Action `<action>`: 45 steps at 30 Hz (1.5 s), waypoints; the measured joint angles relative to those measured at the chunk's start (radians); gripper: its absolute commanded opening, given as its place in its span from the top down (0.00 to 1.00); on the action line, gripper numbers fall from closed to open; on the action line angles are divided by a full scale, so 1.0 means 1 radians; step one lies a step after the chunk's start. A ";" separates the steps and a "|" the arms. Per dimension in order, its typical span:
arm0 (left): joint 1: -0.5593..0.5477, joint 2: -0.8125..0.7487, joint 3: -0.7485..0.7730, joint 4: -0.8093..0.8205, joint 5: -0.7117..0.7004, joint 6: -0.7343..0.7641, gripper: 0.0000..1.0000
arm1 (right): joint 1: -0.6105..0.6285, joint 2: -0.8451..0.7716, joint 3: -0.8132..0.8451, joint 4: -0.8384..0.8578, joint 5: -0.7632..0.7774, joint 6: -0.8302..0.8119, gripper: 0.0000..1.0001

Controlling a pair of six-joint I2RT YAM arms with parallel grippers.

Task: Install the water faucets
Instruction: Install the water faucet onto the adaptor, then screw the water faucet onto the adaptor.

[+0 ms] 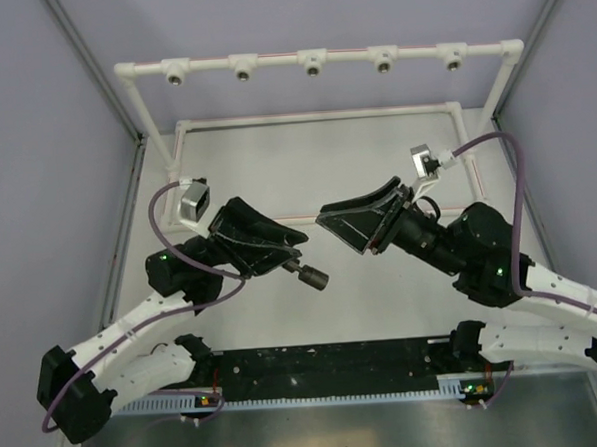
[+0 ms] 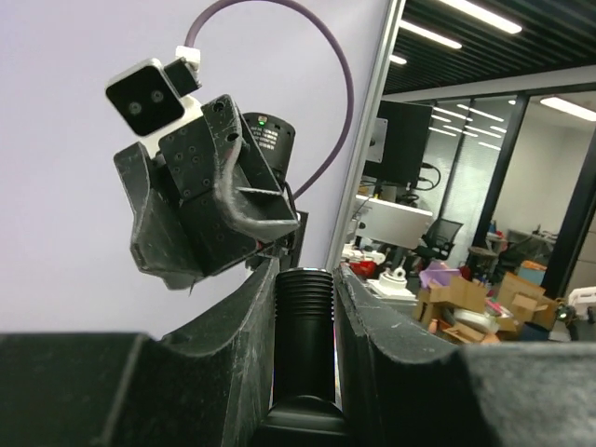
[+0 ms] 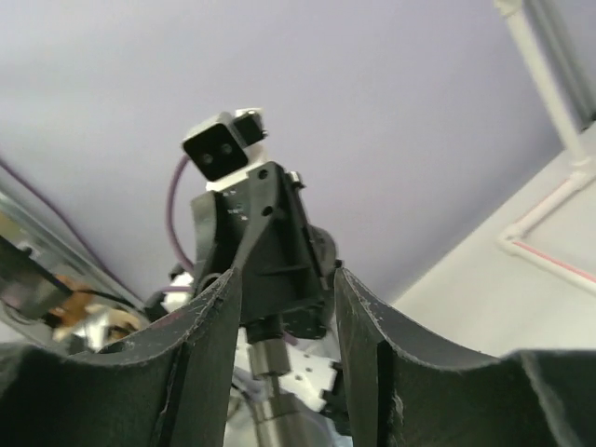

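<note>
My left gripper (image 1: 283, 248) is shut on a black faucet piece (image 1: 309, 275), whose stubby end sticks out below the jaws toward the near right. In the left wrist view (image 2: 305, 279) the faucet's threaded shaft (image 2: 305, 321) stands clamped between both fingers. My right gripper (image 1: 346, 221) is open and empty and faces the left gripper across a small gap. In the right wrist view (image 3: 284, 289) the faucet's end (image 3: 268, 365) hangs under the left gripper. The second faucet is out of view. The white pipe frame (image 1: 312, 56) with several metal-ringed sockets stands at the back.
A white rectangular pipe base (image 1: 318, 115) lies on the table behind the grippers. A black tray strip (image 1: 326, 367) runs along the near edge between the arm bases. Grey enclosure walls stand left and right.
</note>
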 measured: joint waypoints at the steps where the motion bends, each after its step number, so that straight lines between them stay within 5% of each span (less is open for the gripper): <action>1: 0.000 -0.016 -0.007 -0.006 -0.005 0.015 1.00 | 0.000 0.000 0.011 -0.016 0.004 -0.029 0.56; 4: 0.000 -0.103 -0.026 -0.106 -0.048 0.082 1.00 | 0.000 0.006 0.085 -0.130 0.006 -0.168 0.55; 11: -0.001 -0.335 0.050 -0.703 -0.365 0.303 1.00 | 0.000 0.098 0.285 -0.393 0.003 -0.407 0.41; 22: -0.001 -0.286 0.224 -1.292 -0.719 0.391 1.00 | 0.101 0.299 0.439 -0.606 0.003 -0.734 0.44; 29: -0.001 -0.275 0.232 -1.421 -0.804 0.370 1.00 | 0.188 0.315 0.397 -0.545 0.035 -0.897 0.47; 45: -0.001 -0.275 0.243 -1.431 -0.814 0.326 1.00 | 0.198 0.436 0.332 -0.352 0.210 -1.010 0.54</action>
